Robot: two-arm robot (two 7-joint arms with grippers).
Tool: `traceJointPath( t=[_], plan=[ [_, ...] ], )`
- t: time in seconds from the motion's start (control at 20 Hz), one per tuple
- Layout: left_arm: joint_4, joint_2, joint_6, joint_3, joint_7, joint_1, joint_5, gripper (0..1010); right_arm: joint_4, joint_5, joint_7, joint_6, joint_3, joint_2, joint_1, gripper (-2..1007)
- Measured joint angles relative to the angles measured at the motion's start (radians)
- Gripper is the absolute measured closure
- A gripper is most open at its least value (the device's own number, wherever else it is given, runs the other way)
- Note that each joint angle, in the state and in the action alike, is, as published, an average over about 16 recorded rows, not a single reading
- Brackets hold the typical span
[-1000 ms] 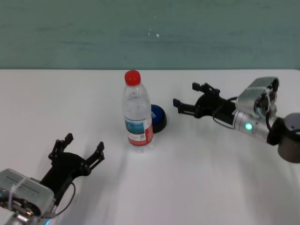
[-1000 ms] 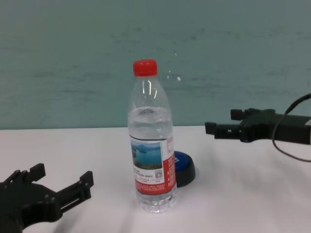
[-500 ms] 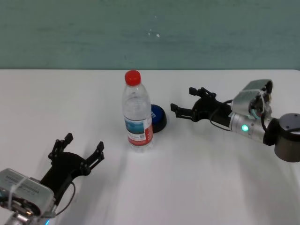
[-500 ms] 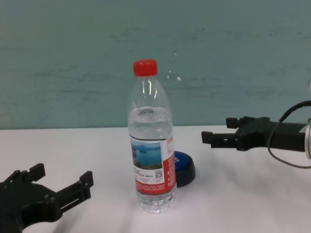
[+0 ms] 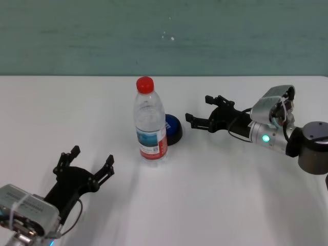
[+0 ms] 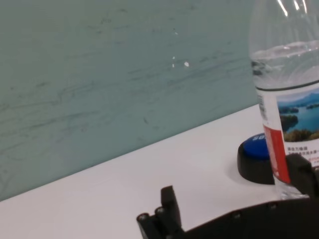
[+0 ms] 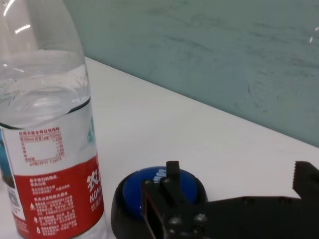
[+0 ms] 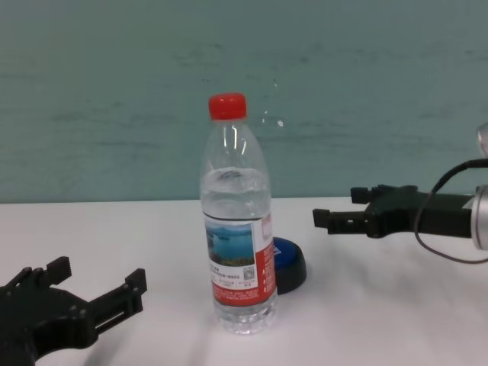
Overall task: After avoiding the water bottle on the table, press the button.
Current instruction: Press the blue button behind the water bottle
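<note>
A: Where does the water bottle (image 5: 150, 124) stand?

B: Upright on the table (image 5: 215, 195), about midway between the left and right edges and nearer the far edge than the near one. Its red cap is on.

A: And the button (image 5: 172, 128)?

B: Just behind the bottle, toward the far edge and a little toward the right edge. In the chest view the bottle covers its left part, so only the blue dome's right side and the black base show. Whether the two touch, I cannot tell.

A: The right gripper (image 5: 199, 110)?

B: It hangs above the table to the right of the button, pointing at it, near but apart. Its fingers are spread wide, with nothing between them. The right wrist view shows the button beyond one fingertip (image 7: 172, 174).

A: The left gripper (image 5: 91, 163)?

B: Parked low near the table's near left corner, well apart from the bottle, fingers spread and empty.
</note>
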Motion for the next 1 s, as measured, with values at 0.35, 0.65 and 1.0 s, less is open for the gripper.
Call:
traceJointPath(
  t=[0.35, 0.65, 1.0],
  plan=[
    [0.0, 0.0, 0.0, 0.0, 0.0, 0.0, 0.0, 10, 0.037, -0.007, 0.014, -0.008, -0.008, -0.015, 0.028, 1],
    [0.0, 0.0, 0.0, 0.0, 0.0, 0.0, 0.0, 10, 0.065, -0.011, 0.025, -0.015, -0.014, -0.028, 0.048, 1],
    [0.0, 0.0, 0.0, 0.0, 0.0, 0.0, 0.0, 10, 0.099, -0.015, 0.036, -0.023, -0.02, -0.044, 0.068, 1]
  ],
)
